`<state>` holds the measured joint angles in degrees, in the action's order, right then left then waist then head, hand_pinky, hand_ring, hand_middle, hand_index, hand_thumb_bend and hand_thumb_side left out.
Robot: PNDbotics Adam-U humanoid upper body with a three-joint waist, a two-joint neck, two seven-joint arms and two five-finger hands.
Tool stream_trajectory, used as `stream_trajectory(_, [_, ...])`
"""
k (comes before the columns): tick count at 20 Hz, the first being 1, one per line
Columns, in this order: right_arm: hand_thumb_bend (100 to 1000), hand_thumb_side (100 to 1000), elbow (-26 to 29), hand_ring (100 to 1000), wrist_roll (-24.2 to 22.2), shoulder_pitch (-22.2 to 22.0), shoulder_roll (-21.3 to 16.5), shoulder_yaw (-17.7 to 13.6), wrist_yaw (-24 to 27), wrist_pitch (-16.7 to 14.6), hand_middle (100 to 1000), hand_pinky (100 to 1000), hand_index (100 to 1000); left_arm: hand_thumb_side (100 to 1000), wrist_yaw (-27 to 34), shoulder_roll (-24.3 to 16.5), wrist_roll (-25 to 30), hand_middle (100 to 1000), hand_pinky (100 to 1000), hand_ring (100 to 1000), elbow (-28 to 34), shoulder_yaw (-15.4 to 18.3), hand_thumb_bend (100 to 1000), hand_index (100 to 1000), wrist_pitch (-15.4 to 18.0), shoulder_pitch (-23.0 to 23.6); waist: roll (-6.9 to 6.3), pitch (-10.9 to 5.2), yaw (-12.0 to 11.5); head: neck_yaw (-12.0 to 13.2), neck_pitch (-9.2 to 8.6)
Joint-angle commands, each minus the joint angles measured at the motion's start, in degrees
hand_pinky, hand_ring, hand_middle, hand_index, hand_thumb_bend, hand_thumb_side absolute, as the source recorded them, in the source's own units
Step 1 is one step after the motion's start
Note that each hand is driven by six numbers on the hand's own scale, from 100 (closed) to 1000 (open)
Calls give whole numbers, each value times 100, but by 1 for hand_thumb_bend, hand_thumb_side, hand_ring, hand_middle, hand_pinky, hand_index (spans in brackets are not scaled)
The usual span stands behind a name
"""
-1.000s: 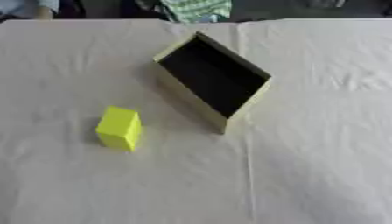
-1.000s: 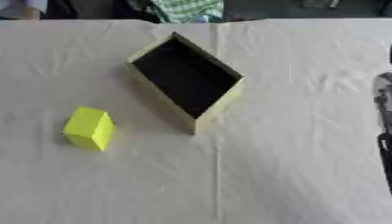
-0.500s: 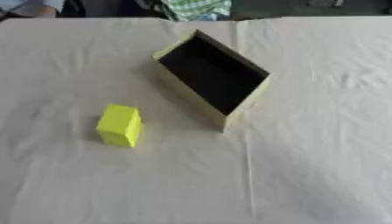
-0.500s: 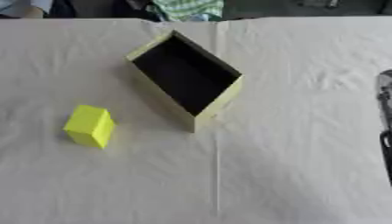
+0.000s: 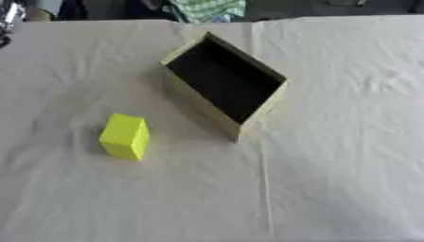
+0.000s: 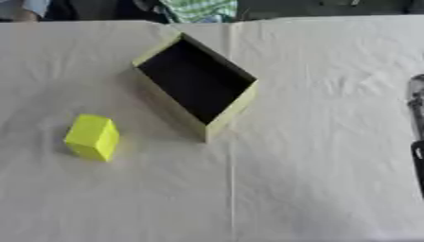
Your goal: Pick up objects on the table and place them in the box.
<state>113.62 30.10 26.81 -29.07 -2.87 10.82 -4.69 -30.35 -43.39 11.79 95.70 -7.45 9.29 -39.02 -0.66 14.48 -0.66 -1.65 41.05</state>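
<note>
A bright yellow rectangular block [image 5: 125, 136] stands on the cream, wrinkled tablecloth [image 5: 331, 179] that covers the table, on the robot's left side of the scene and apart from the open rectangular box with pale yellow-green walls and a black inside [image 5: 225, 83]. The box sits near the middle of the table toward the far edge, turned askew so that one corner points at the far side and another at the near side; nothing lies inside it. The block is near the box's long left wall but does not touch it. At the right edge of the right eye view a dark and silver part of the robot's right arm or hand [image 6: 417, 123] shows as a narrow strip, and I cannot tell how its fingers are set. A bit of the left hand shows at the top left corner of the left eye view. Both the block and the box rest untouched on the cloth
</note>
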Motion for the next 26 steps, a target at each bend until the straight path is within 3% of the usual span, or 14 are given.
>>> stream_trajectory(1, [100,693,97,739,-37,108,-130,-5,42,-1,518,727,811,946,-56,-118,648,756,834,799,-201,-238,100,851,99,-323,-98,-140,15,57,-48])
stream_trajectory(5, [100,693,97,738,-55,114,-122,10,54,9,516,727,812,965,-201,-15,1425,779,873,843,-342,-484,100,856,156,-629,-116,-126,48,85,-78])
stream_trajectory(7, [100,694,97,738,-60,116,-121,16,58,16,516,727,812,956,-267,35,1835,785,880,853,-359,-591,172,852,30,-745,-128,-119,59,91,-94])
stream_trajectory(9, [100,694,97,738,-67,120,-119,22,61,19,516,727,812,959,-331,58,2133,787,884,857,-324,-670,184,852,-155,-828,-135,-116,63,93,-100])
stream_trajectory(11, [100,695,97,738,-71,121,-119,24,62,21,516,728,812,964,-330,81,2369,791,891,859,-318,-754,264,861,-356,-866,-138,-115,73,95,-110])
stream_trajectory(15, [100,698,97,739,-73,113,-118,23,63,22,515,728,812,938,-223,110,2754,793,890,861,-319,-923,335,863,-725,-908,-131,-116,83,98,-122])
stream_trajectory(22, [100,701,97,739,-86,114,-100,32,70,30,515,728,811,868,-24,222,3165,820,901,878,-234,-1154,477,910,-933,-956,-115,-116,76,97,-140])
stream_trajectory(24, [100,702,97,739,-86,107,-102,31,71,32,514,728,811,839,30,193,3338,838,923,895,-198,-1214,579,928,-910,-935,-117,-114,77,86,-139])
stream_trajectory(25, [100,703,97,739,-86,103,-103,32,71,33,514,729,811,850,49,172,3437,850,945,908,-177,-1232,688,939,-881,-921,-120,-114,76,77,-137])
stream_trajectory(26, [100,703,97,739,-88,101,-102,33,72,34,514,729,811,853,57,150,3526,851,948,910,-153,-1236,702,940,-849,-909,-123,-114,74,70,-135])
